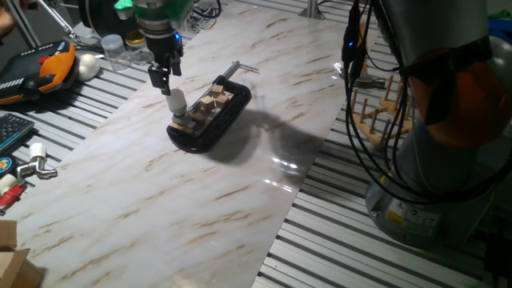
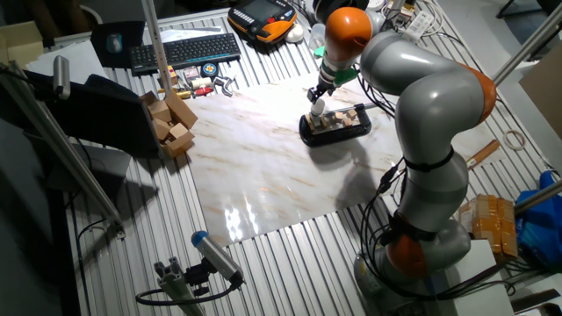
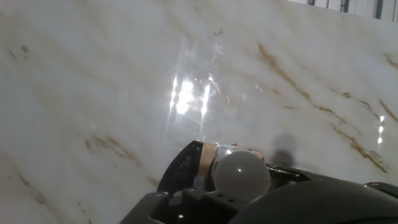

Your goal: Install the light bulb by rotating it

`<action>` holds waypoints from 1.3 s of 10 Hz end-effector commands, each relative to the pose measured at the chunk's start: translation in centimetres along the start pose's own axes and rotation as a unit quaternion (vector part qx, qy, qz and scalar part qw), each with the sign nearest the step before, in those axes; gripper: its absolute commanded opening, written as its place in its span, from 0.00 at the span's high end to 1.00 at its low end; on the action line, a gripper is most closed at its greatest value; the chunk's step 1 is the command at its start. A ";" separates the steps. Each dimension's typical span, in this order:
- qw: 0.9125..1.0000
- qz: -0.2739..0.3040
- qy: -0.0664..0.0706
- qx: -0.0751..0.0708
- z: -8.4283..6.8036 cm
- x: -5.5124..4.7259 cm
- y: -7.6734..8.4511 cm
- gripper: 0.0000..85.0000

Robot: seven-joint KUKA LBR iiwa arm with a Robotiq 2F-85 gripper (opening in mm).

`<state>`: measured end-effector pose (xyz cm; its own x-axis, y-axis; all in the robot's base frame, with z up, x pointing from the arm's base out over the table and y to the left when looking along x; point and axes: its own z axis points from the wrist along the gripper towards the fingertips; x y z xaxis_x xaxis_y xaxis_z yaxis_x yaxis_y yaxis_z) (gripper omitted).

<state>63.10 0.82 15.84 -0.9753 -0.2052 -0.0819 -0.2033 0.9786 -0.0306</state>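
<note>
The light bulb (image 1: 175, 102) is small, white and frosted. It stands upright at the left end of a black clamp (image 1: 228, 112) that holds several wooden blocks on the marble board (image 1: 160, 200). My gripper (image 1: 166, 90) points straight down over it, still, fingertips opening around the bulb's top. From the other fixed view the gripper (image 2: 316, 97) sits directly over the bulb (image 2: 318, 109) at the clamp (image 2: 347, 130). In the hand view the bulb's dome (image 3: 241, 175) fills the bottom centre above the dark clamp end (image 3: 183, 171); the fingertips themselves are hidden there.
An orange pendant (image 1: 50, 68), a white egg-shaped ball (image 1: 86, 66) and plastic jars (image 1: 112, 48) lie beyond the board's far left. A wooden peg rack (image 1: 384, 112) and hanging cables (image 1: 352, 48) stand to the right. Wooden blocks (image 2: 171, 123) and a keyboard (image 2: 184, 50) border the board.
</note>
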 end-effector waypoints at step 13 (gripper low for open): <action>1.000 0.002 -0.001 -0.004 2.7 0.5 0.1 0.20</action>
<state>62.83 0.78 13.07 -0.9761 -0.2005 -0.0835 -0.1993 0.9797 -0.0217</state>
